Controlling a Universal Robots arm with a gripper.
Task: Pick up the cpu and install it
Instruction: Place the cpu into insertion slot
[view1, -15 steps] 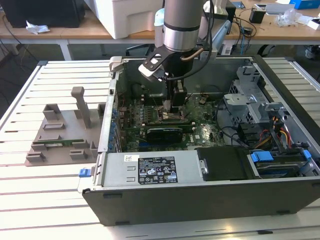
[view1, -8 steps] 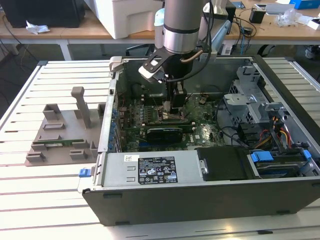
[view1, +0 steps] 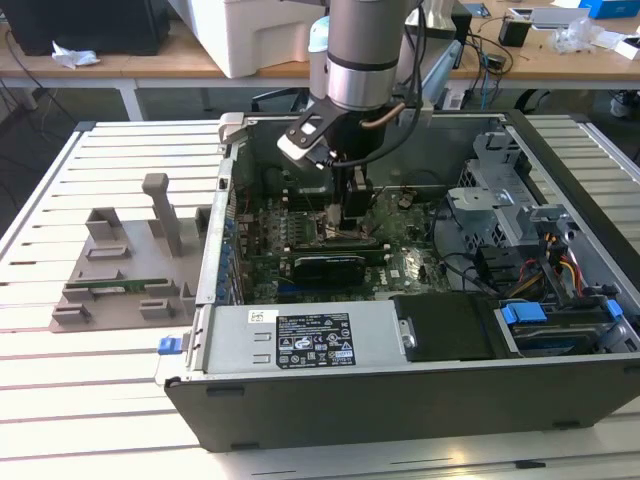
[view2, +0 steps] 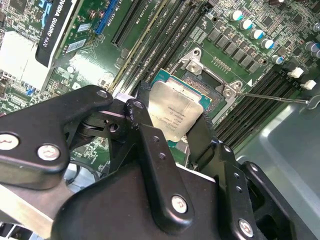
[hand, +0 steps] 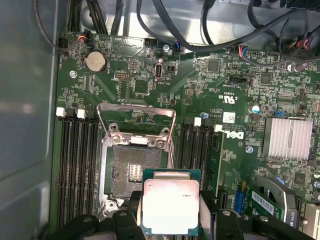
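Evidently the tool (view2: 172, 125) pinched the cpu (hand: 171, 207) by two opposite edges, metal top up, near the open socket (hand: 131, 170), probably to line it up.

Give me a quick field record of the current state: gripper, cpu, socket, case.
gripper: shut on the cpu, clamping two opposite edges, down inside the computer case
cpu: metal top facing the wrist cameras, held beside the socket and overlapping its edge, not seated
socket: open, contact area bare
retention frame: swung up off the socket
computer case: lying on its side with the panel off, on the slatted table
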